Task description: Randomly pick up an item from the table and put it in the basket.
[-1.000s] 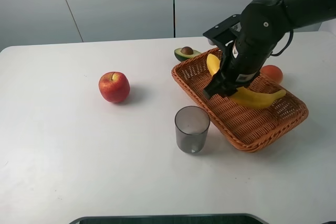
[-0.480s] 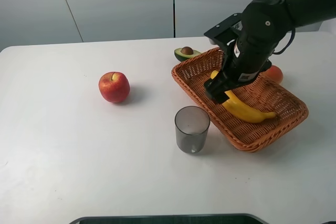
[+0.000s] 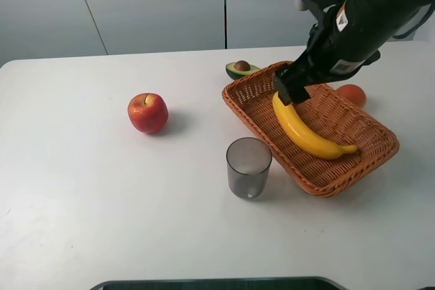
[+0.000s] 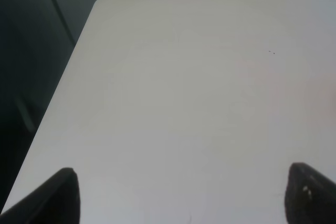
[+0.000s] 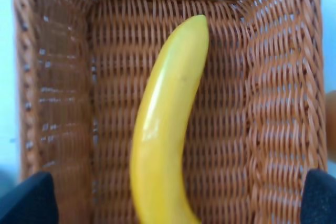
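The yellow banana [image 3: 304,130] lies flat inside the orange-brown wicker basket [image 3: 246,112] on the white table [image 3: 102,202]. My right gripper [image 3: 288,91] hovers just above the banana's far end, open and empty. In the right wrist view the banana [image 5: 163,129] lies lengthwise on the basket floor [image 5: 247,129], and the right gripper [image 5: 173,203] shows only two dark fingertips [image 5: 26,198] far apart at the frame corners. My left gripper [image 4: 184,198] is open and empty over bare table [image 4: 184,103] near a rounded corner. It is out of the exterior view.
A translucent grey cup [image 3: 249,166] stands just in front of the basket's left side. A red apple [image 3: 147,112] sits at mid-left. An avocado half [image 3: 240,68] lies behind the basket's left corner. An orange fruit [image 3: 352,93] sits behind the basket.
The right gripper has let go of the banana, which now lies in the basket. The gripper has risen and moved back from it.
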